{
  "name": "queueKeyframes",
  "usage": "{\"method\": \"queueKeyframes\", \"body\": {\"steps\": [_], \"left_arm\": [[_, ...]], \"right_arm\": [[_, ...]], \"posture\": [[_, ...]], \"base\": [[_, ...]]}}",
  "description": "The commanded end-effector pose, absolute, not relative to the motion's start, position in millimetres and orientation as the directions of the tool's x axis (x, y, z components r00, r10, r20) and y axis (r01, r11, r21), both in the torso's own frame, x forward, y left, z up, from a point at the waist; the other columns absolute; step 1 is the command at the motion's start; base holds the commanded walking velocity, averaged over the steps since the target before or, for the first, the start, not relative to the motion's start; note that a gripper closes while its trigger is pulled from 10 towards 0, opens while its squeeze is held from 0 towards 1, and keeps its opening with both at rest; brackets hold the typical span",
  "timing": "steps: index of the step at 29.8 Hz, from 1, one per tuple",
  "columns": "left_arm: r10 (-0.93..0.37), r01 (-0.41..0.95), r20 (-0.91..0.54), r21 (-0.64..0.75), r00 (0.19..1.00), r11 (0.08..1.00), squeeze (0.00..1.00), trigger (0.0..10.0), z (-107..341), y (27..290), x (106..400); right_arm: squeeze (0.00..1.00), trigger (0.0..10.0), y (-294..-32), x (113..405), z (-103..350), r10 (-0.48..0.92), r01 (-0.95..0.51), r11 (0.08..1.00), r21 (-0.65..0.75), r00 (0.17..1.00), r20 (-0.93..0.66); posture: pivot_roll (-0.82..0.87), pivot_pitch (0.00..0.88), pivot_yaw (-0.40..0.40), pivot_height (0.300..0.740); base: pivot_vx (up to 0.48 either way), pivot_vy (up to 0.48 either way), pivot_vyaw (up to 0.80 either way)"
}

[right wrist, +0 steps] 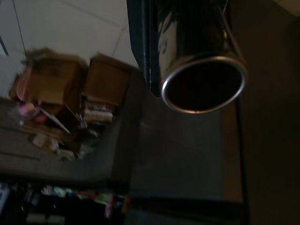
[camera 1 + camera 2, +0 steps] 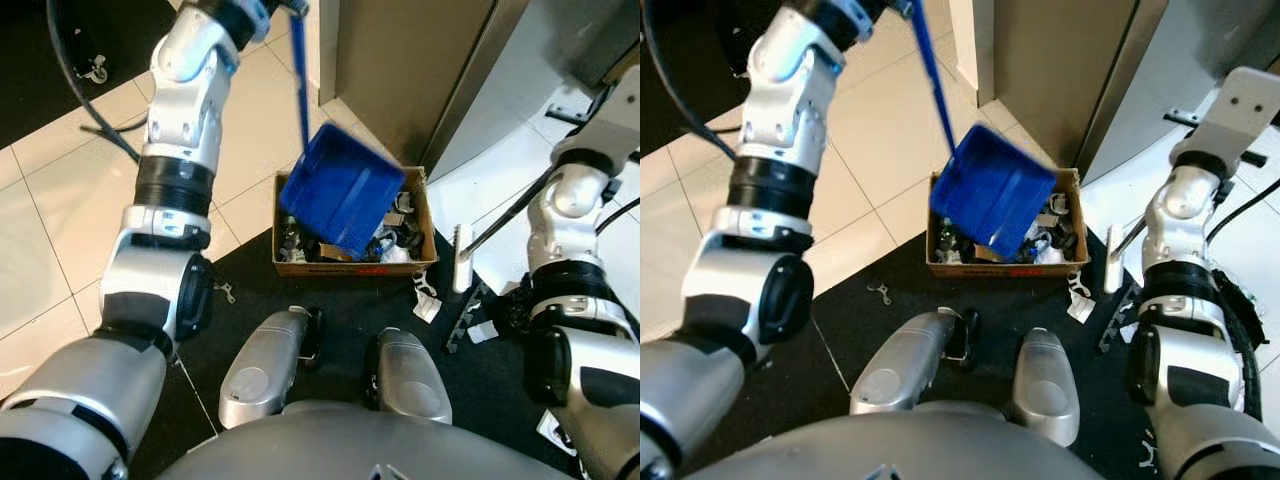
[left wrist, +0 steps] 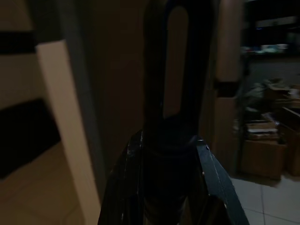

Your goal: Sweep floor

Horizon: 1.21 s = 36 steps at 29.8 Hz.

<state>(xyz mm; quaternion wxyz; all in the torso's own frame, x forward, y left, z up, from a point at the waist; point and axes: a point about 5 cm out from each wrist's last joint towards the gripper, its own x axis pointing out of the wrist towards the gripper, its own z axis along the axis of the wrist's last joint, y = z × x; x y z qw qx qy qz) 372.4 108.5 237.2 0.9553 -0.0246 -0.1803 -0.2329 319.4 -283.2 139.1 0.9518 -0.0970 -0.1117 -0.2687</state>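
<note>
Dustpan tipped over the cardboard box

Your left claw grips the blue dustpan's handle, pan tilted above the cardboard box; right claw's state you cannot tell, broom beside the box.

The left gripper's two black fingers close around a dark handle end with a long oval hanging slot, seemingly the dustpan's, though the frame is very dim. Stacked cardboard boxes sit on pale floor tiles at lower right.
</note>
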Motion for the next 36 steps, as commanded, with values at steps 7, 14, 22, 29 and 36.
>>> {"method": "queueKeyframes", "body": {"steps": [7,14,22,29,36], "left_arm": [[-0.299,0.352,0.4,-0.063,0.866,0.934,0.0,10.0,249,125,363],[-0.29,0.327,0.372,-0.041,0.882,0.944,0.0,10.0,240,121,355],[-0.268,0.303,0.342,-0.054,0.901,0.951,0.0,10.0,233,118,351],[-0.25,0.285,0.331,-0.062,0.91,0.957,0.0,10.0,233,117,348],[-0.245,0.283,0.328,-0.076,0.912,0.956,0.0,10.0,232,115,347]], "right_arm": [[0.0,10.0,-269,333,165,-0.389,0.462,0.87,-0.171,0.858,0.336],[0.0,10.0,-272,332,158,-0.433,0.478,0.872,-0.104,0.853,0.29],[0.0,10.0,-275,330,151,-0.449,0.487,0.868,-0.096,0.853,0.264],[0.0,10.0,-273,331,150,-0.448,0.482,0.871,-0.093,0.858,0.251],[0.0,10.0,-273,332,148,-0.449,0.478,0.874,-0.081,0.861,0.239]], "posture": [[0.1,0.0,0.019,0.74],[0.11,0.0,0.018,0.74],[0.11,0.0,0.019,0.74],[0.11,0.0,0.015,0.74],[0.12,0.0,0.011,0.74]], "base": [[0.0,0.0,0.0],[0.0,0.0,0.0],[0.0,0.0,0.0],[0.0,0.0,0.0],[0.0,0.0,0.0]]}}
